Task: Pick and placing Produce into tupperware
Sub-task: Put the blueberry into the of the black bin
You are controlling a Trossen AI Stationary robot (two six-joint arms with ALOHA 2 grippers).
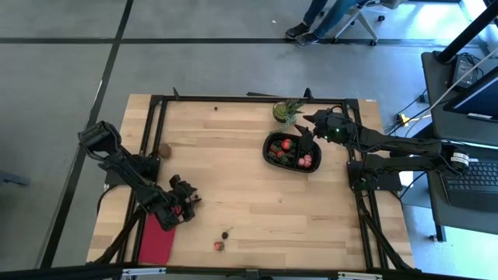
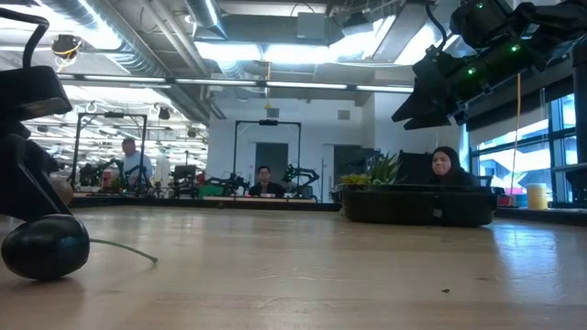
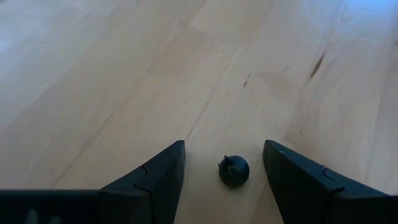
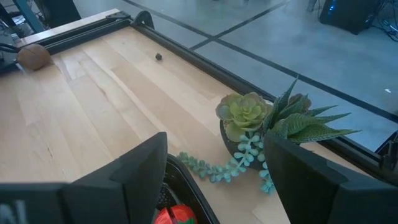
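Dark berry [image 3: 234, 171] was seen on the wooden surface [image 3: 124, 74] between the fingers of the open left pincer [image 3: 224, 180], untouched; the right pincer [image 4: 214, 180] was held open above the tupperware [image 1: 289, 151].

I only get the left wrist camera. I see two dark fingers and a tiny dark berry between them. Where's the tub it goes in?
Observer: The black tupperware sits far across the table, beside the potted plant.
Operator: Anything in it?
Observer: Yes, red and pink produce pieces.
Operator: Where's the other arm?
Observer: The right gripper hovers open above the tupperware.
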